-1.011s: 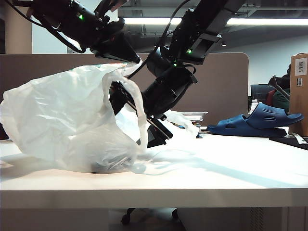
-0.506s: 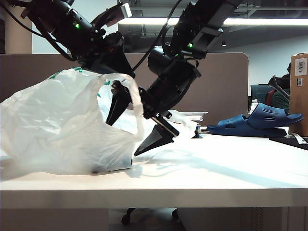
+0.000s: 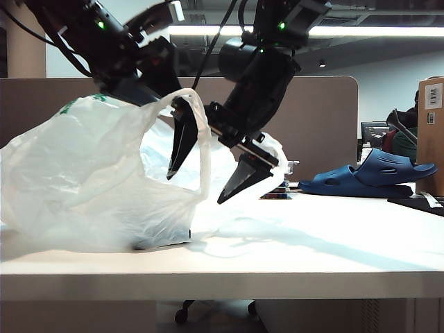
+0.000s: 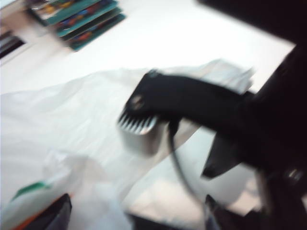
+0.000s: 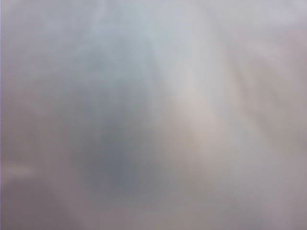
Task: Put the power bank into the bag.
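Above the bench (image 3: 333,243), the right claw is lifting and the left sinking by the bag (image 3: 90,180): left claw (image 3: 149,73) opening, empty; right claw (image 3: 215,166) spread wide, empty. Power bank (image 3: 163,237) lying inside — seemingly delivered.

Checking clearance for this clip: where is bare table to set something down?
Free: the table between the bag and the blue slipper, plus the front edge. Crowded: the left, where the bag sprawls, with the left gripper and right gripper hanging at its handles.
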